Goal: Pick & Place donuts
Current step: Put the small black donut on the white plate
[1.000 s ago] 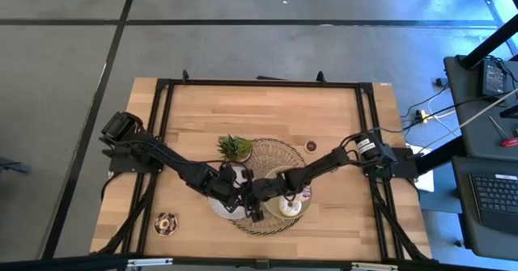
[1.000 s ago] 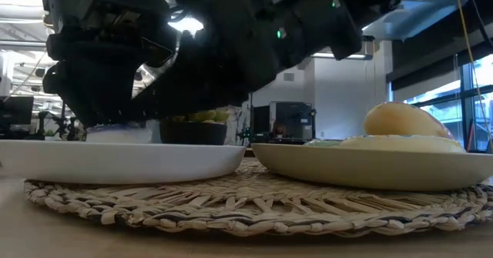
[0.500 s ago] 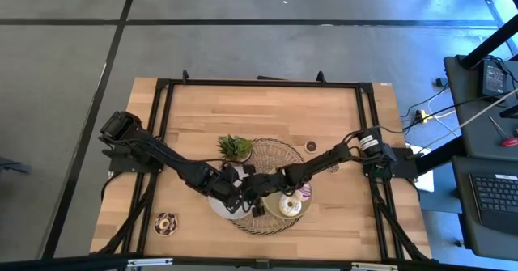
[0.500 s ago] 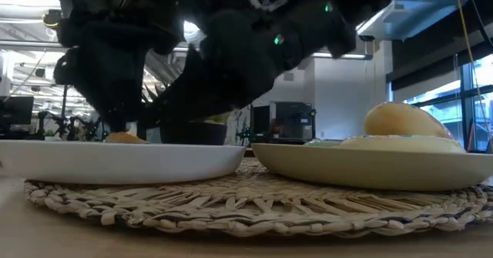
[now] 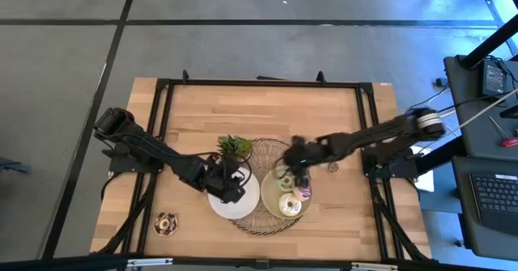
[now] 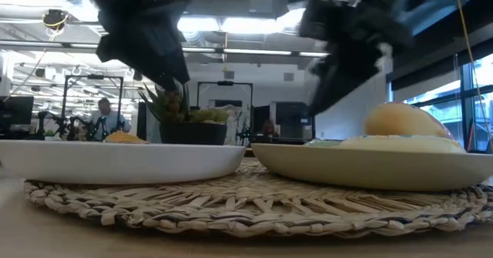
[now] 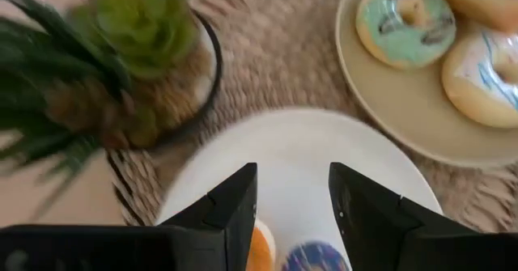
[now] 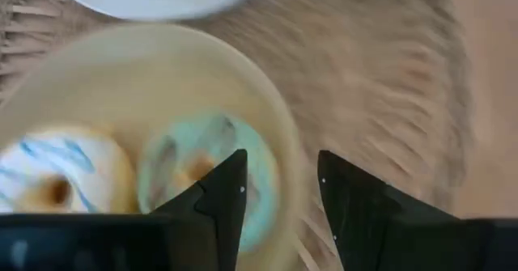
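Note:
My left gripper (image 7: pixel 293 196) hangs open over the white plate (image 5: pixel 245 204). An orange mini donut (image 7: pixel 261 251) and a purple one (image 7: pixel 312 258) lie on that plate, just below its fingers. My right gripper (image 8: pixel 280 192) hangs open above the pale plate (image 5: pixel 281 212), which carries a green-frosted donut (image 8: pixel 190 174), a white-yellow donut (image 8: pixel 57 178) and a pink one (image 5: pixel 305 192). Neither gripper has anything between its fingers. A chocolate donut (image 5: pixel 165 222) lies on the table near the front left. A small brown ring (image 5: pixel 332 167) lies right of the mat.
Both plates rest on a round woven mat (image 5: pixel 271 151). A small potted green plant (image 5: pixel 235 147) stands on the mat's far left edge, close to my left gripper. Black frame rails run along the table's sides. Bare wood lies at the far side and the near corners.
My right gripper has swung up and toward the table's far right, from low beside the left gripper at the white plate to above the pale plate. My left gripper has risen off the white plate and turned, uncovering the orange mini donut that lies there.

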Controlling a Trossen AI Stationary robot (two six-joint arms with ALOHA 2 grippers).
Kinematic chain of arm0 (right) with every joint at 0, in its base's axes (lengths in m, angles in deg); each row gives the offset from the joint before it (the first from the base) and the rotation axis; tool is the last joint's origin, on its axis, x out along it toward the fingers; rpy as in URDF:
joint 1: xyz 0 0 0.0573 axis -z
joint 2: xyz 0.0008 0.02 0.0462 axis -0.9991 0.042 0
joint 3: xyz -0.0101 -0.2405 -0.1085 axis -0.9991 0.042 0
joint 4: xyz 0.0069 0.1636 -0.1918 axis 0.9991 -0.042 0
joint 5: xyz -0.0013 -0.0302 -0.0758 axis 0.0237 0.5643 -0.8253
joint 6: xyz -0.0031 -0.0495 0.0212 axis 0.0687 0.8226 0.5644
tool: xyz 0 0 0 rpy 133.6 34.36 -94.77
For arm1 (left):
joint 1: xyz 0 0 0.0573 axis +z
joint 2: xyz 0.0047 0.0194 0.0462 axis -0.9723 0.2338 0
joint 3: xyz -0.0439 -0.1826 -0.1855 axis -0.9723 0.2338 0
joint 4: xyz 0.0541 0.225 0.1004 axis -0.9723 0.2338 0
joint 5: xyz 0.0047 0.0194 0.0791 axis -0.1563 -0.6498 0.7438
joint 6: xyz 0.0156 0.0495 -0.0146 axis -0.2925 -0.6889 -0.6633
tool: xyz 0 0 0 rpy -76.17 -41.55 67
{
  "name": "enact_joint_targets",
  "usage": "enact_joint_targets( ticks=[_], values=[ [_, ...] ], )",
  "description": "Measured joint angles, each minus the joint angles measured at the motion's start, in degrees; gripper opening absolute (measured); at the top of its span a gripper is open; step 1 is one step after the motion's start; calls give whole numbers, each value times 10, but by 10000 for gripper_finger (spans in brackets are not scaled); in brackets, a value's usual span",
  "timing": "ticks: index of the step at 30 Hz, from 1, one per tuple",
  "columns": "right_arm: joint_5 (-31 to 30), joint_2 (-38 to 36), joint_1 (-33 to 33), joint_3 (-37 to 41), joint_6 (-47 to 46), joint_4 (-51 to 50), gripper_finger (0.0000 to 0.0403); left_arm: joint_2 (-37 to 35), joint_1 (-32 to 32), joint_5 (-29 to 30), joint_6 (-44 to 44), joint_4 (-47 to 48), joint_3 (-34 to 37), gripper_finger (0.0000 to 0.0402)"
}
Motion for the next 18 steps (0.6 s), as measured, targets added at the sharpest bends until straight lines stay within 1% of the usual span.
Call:
enact_joint_targets(
  ticks=[1, 3, 5, 7, 11, 18],
  values=[
    [-16, -29, 7, 26, -12, 0, 154, 0, 2, 4, -7, 0, 0, 151],
    [-69, -82, 17, 81, -41, 0, 154, 0, 5, 8, -12, 0, 0, 152],
    [-128, -122, 28, 128, -89, 2, 154, 0, 10, 14, -12, -1, 0, 153],
    [-164, -150, 37, 167, -127, 4, 154, 0, 16, 23, -19, -1, 0, 152],
    [-179, -168, 59, 224, -166, 15, 154, 0, 25, 24, -31, -2, 0, 149],
    [-178, -165, 113, 250, -213, 17, 154, 0, 32, 24, -31, -2, 0, 152]
  ],
)
